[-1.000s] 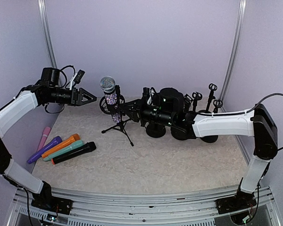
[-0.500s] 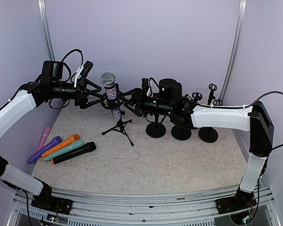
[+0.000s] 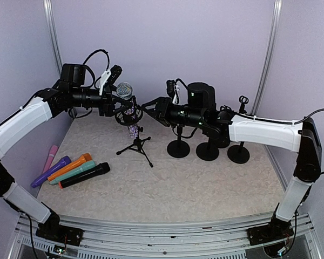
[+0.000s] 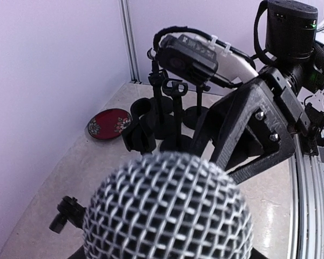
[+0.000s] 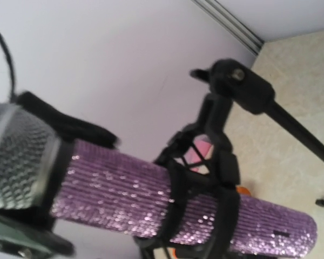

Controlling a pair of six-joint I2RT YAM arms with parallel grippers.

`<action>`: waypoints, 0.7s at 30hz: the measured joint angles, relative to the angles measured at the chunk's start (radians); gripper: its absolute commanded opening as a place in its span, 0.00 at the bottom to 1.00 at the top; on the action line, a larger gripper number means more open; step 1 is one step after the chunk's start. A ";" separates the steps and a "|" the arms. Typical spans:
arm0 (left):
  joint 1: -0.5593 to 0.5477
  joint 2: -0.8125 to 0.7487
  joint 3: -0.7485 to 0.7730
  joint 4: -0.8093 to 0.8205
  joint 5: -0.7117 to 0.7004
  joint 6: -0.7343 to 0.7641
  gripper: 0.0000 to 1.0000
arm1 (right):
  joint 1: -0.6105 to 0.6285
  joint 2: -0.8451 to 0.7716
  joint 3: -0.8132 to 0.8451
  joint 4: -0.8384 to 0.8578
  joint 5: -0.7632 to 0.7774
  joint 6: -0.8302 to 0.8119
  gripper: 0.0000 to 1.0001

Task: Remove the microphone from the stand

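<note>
Microphone (image 5: pixel 119 186) seated in the clip (image 5: pixel 205 174) of the stand (image 3: pixel 139 144); removal is not yet done. Left tool (image 3: pixel 116 100) sits at the microphone's head above the stand, its grip impossible to tell. Right tool (image 3: pixel 151 107), fingers spread, hangs just beside the stand.

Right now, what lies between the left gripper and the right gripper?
The purple glitter microphone, clipped in its tripod stand, lies between the left gripper and the right gripper; the top view shows it.

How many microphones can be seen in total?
6. One glittery microphone in the tripod stand's clip; five lying at the table's left: pink, purple, orange, teal, black.
</note>
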 measured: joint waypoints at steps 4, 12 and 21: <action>-0.005 0.021 0.058 -0.005 -0.015 0.002 0.33 | 0.000 0.029 0.034 -0.032 0.004 -0.020 0.35; -0.010 0.037 0.116 -0.063 -0.016 -0.042 0.27 | 0.000 0.095 0.089 -0.076 0.002 -0.030 0.30; -0.026 0.036 0.158 -0.137 -0.027 -0.032 0.32 | 0.002 0.097 0.094 -0.083 0.010 -0.020 0.10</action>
